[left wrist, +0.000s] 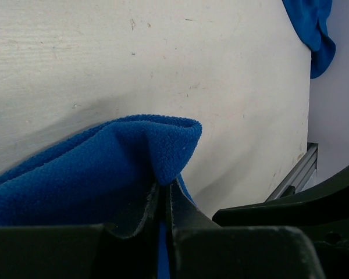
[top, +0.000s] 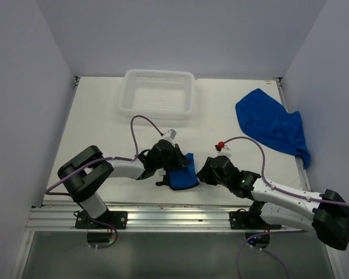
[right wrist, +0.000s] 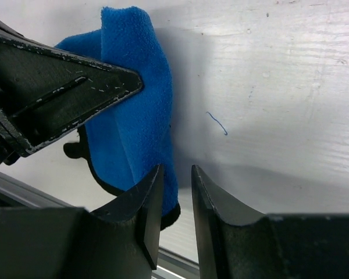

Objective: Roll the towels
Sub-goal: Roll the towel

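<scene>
One royal-blue towel (top: pixel 185 174) lies bunched and partly rolled near the table's front edge. My left gripper (top: pixel 173 168) is shut on a fold of it; in the left wrist view the jaws (left wrist: pixel 166 187) pinch the cloth (left wrist: pixel 104 168). My right gripper (top: pixel 202 173) is just to the right of this towel. In the right wrist view it (right wrist: pixel 177 181) stands slightly open, its left finger (right wrist: pixel 148 197) against the towel's edge (right wrist: pixel 136 116), with nothing gripped. The second towel (top: pixel 272 125) lies crumpled at the back right and also shows in the left wrist view (left wrist: pixel 314 29).
A white plastic basket (top: pixel 158 107) stands at the back centre. The aluminium rail (top: pixel 174 216) runs along the table's near edge, just under the towel. The left gripper's finger (right wrist: pixel 58 87) crosses the right wrist view. A loose blue thread (right wrist: pixel 217 123) lies on the table.
</scene>
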